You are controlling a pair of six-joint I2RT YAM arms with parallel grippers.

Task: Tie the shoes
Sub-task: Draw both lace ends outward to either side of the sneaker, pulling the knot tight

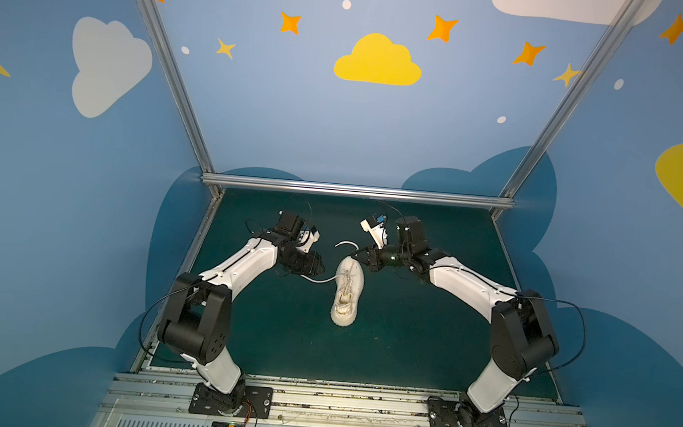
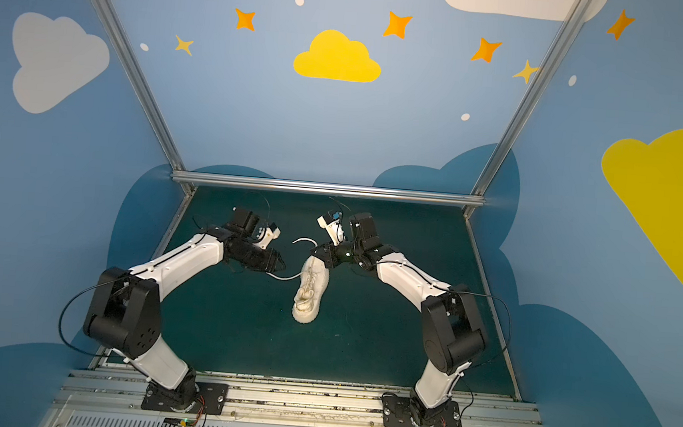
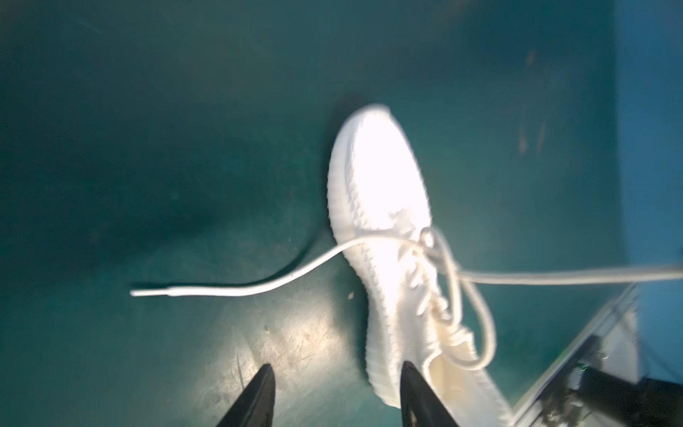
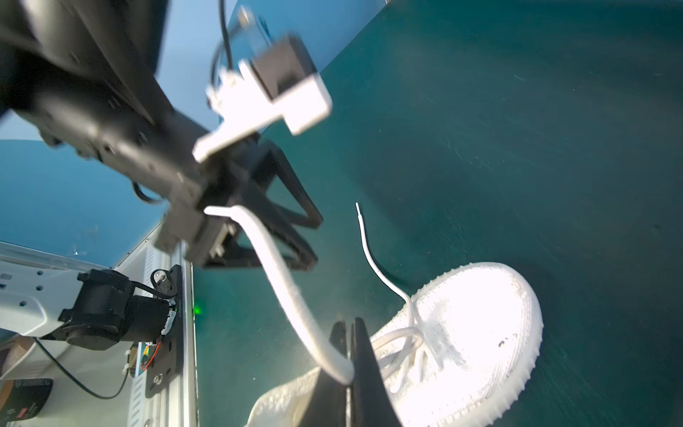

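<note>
Open desk [image 1: 425,346] lies in front and right of the shoe [image 1: 347,294]. A loose lace [image 3: 184,289] crosses the gap to the left gripper [image 1: 322,268]; a second lace [image 3: 569,276], seemingly taut, runs to the right gripper [image 1: 356,257].

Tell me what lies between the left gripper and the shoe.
A stretch of lace spans that gap, running from the shoe toward the left gripper over the green mat. Nothing else lies there. Both top views show it.
</note>
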